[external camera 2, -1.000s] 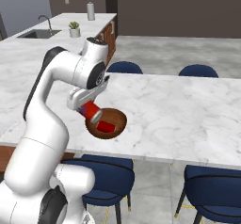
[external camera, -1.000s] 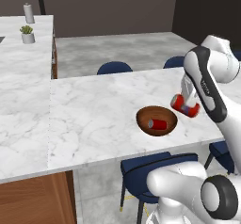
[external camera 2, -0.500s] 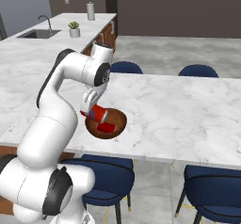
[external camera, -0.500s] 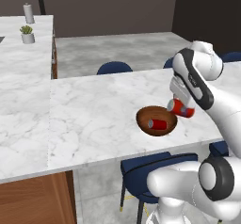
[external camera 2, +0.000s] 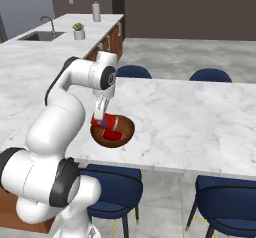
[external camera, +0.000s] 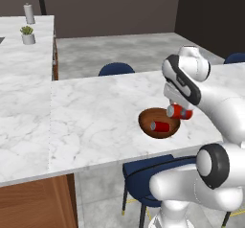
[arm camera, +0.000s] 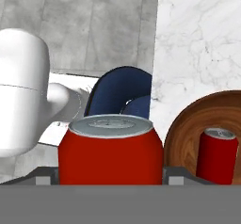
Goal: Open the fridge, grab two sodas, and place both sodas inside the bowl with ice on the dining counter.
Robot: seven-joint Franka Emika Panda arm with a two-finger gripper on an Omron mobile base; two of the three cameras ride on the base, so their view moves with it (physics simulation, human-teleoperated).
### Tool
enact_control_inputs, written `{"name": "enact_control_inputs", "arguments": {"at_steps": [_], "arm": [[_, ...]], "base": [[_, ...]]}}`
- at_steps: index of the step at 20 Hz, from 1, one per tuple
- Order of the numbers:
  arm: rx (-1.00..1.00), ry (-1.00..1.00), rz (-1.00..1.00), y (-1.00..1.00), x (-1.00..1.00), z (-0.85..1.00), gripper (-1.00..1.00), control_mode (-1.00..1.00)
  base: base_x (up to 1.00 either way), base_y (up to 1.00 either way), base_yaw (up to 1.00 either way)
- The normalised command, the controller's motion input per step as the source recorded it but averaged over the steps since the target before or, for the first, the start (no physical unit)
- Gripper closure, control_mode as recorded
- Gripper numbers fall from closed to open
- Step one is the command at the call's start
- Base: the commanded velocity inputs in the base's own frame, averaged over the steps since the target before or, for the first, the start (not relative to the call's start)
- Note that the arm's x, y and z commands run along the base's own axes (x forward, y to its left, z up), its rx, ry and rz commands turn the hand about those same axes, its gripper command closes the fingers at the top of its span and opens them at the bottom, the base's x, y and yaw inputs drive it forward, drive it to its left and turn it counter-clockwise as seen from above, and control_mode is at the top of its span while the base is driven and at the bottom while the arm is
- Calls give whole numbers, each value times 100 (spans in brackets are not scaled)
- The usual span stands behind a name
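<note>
While the gripper squeezes a red soda can between its two fingers, that can hangs by the edge of the brown bowl. Another red can lies inside the bowl. The bowl sits on the white dining counter. Blue chairs stand behind it.

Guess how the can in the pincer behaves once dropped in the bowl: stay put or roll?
The held can is a smooth, rigid cylinder, so it probably rolls when it lands on its side. The bowl curves inward, which likely keeps it inside. The other can already lies on its side there, so the two may knock together and settle side by side.
</note>
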Motion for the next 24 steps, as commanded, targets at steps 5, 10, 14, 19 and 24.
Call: {"name": "enact_control_inputs", "arguments": {"at_steps": [5,10,14,19,24], "arm": [[-2,1,5,5,5,-19,100,-100],[0,0,0,1,19,-10,100,-100],[0,0,0,0,27,-8,100,-100],[0,0,0,0,14,-2,100,-100],[0,0,0,0,0,0,100,-100]], "base": [[0,0,0],[0,0,0],[0,0,0],[0,0,0],[0,0,0]]}}
